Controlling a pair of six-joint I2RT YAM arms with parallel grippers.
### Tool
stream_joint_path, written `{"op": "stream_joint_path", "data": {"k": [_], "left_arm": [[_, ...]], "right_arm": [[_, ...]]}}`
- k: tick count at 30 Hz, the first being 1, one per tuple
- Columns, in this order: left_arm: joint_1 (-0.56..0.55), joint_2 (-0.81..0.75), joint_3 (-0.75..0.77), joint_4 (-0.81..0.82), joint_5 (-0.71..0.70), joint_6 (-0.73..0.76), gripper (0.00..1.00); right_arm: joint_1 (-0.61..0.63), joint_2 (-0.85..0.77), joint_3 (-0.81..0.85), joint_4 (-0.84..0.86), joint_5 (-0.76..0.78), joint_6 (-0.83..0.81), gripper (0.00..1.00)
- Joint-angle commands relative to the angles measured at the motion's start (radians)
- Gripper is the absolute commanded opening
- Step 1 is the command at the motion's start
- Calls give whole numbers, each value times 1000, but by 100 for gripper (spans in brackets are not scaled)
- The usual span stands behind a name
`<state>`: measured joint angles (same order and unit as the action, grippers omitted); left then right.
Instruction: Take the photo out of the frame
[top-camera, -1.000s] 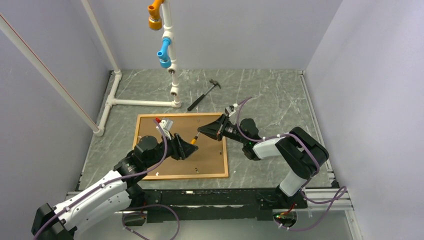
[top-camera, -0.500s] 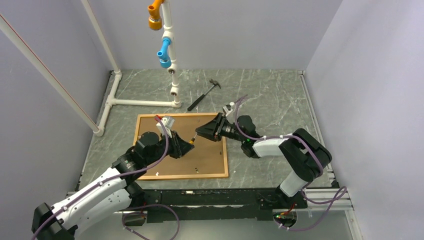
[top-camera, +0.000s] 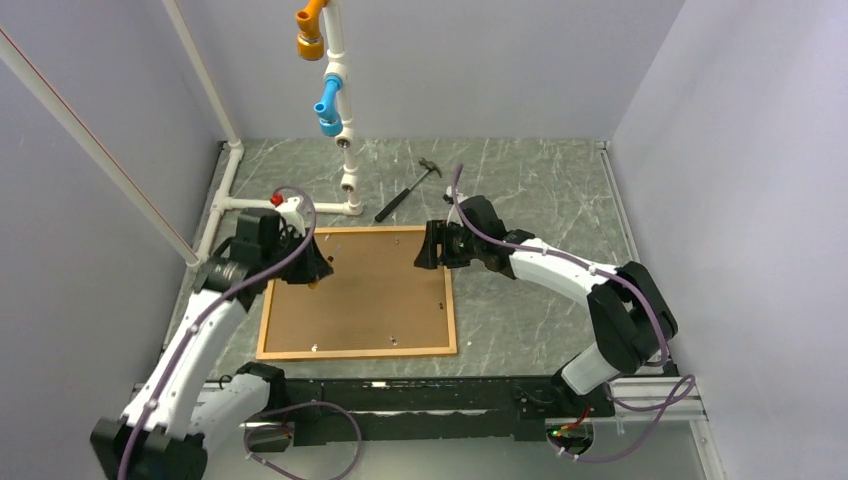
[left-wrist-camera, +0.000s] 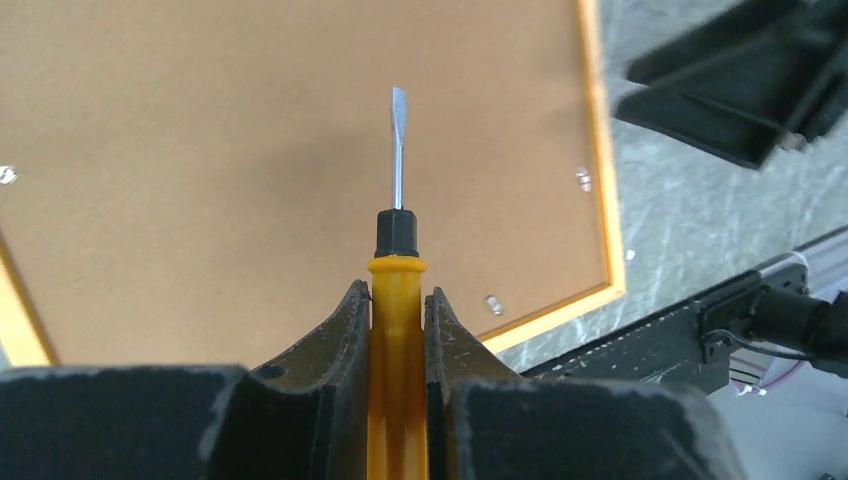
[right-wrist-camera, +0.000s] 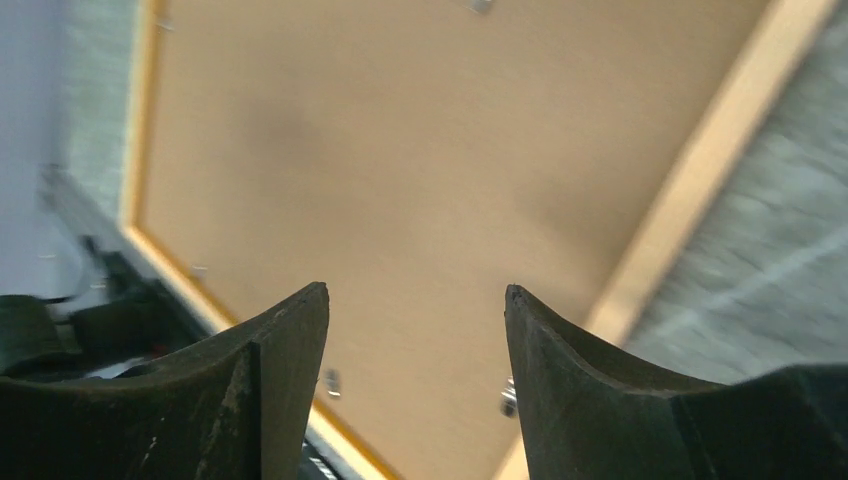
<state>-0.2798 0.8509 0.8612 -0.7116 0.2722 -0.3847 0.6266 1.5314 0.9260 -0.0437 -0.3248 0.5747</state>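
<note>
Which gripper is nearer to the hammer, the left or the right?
Right. The right gripper is above the frame's right edge, a little on the near side of the hammer. The left gripper, holding a screwdriver, is above the frame's far left corner, farther off.

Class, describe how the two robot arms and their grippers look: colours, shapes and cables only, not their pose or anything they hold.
The left arm and right arm have white link shells with black joints and bases. Purple cables loop along each. The left gripper and right gripper each have two black, scuffed fingers with curved, tapering tips.
</note>
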Motion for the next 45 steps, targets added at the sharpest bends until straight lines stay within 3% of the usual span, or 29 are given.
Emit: {"op": "stream_joint_path", "data": {"k": [1,5,11,20,31,40,45], "left_arm": [[108,135,86,-143,39,159,0],[119,231,142,-164,-165,224,0],[119,368,162,-82,-267,312,0],[119,552,200,101,-284,412,0],[119,685,273,128,-298,437,0],[119,712,261,137,-281,440,0],[119,730,251,135,-281,431,0]], "right_arm": [[-1,12,46,-242,162,-220,66],[-3,30,58,-270,219,-260,65],[-3,91,75,-244,196,-279,59],[-3,133,76,-214,200,-287,50],[-2,157,79,-191,191,-283,43],[-2,171,81,-190,193,-286,23],[-2,176,80,-190,189,-288,17]]}}
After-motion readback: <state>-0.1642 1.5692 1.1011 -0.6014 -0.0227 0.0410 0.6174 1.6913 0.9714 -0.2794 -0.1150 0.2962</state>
